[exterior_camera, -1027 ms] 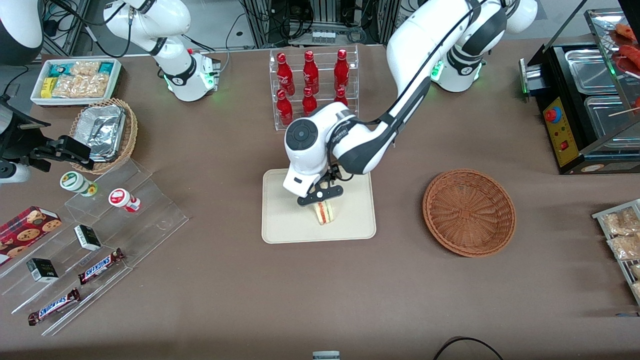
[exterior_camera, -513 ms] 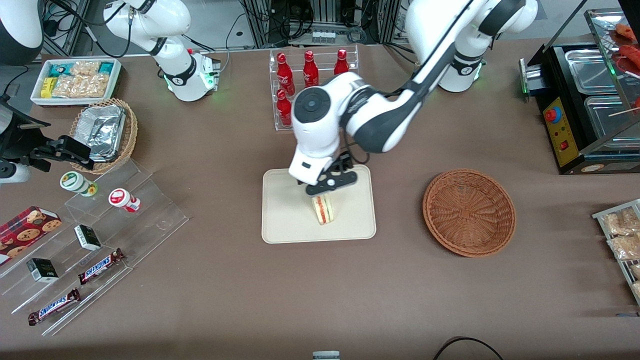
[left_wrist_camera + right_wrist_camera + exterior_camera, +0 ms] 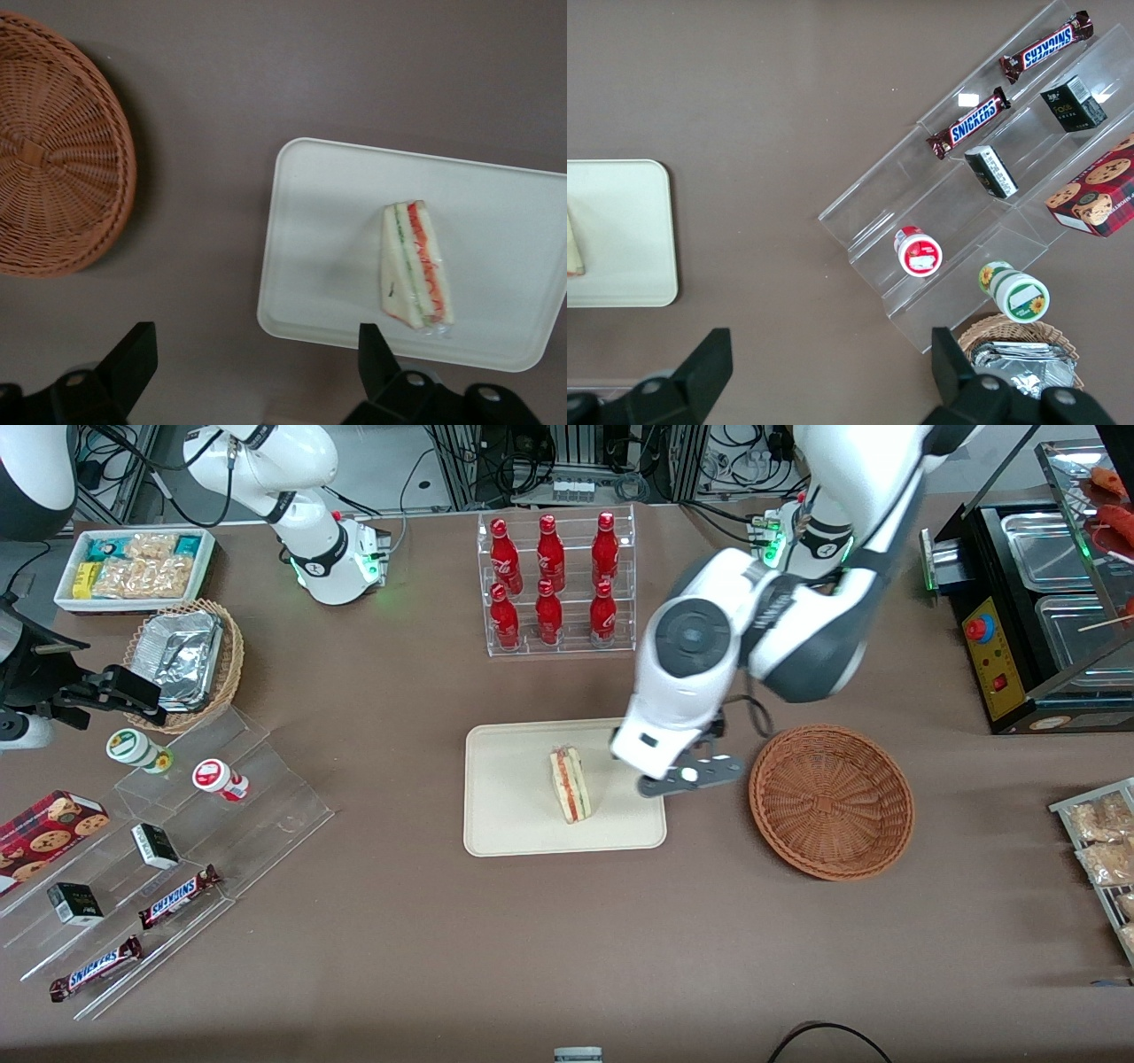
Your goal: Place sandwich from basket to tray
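Sandwich (image 3: 570, 784) lies on tray (image 3: 505, 815), apart from the spread-open, raised hand (image 3: 689, 777).

Bright, even room light from overhead, with soft shadows and little glare.

The brown counter (image 3: 399, 921) is evenly lit; the round reddish-brown wicker basket (image 3: 53, 150) throws a soft shadow beside its rim, and the clear-wrapped triangular sandwich (image 3: 416, 264) a faint one on the cream rectangular tray (image 3: 496, 221). The black gripper (image 3: 252, 376), fingers spread, looks dark and slightly soft. Small highlights glint on the red bottles (image 3: 549, 571).
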You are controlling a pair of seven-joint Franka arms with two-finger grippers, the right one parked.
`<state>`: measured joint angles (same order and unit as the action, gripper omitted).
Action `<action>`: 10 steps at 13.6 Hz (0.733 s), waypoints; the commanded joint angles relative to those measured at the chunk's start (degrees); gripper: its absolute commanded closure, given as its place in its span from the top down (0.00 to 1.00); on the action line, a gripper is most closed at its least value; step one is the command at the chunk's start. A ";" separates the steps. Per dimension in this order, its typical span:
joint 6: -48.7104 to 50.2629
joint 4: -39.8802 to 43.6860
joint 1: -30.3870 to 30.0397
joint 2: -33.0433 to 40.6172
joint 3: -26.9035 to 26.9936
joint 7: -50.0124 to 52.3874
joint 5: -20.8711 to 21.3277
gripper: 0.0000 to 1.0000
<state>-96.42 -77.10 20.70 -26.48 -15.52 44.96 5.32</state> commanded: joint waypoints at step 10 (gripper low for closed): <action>10.01 -16.59 -21.75 20.41 0.05 -33.25 -3.56 1.00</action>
<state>-87.56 -91.41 0.69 -8.83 -15.08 14.25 2.81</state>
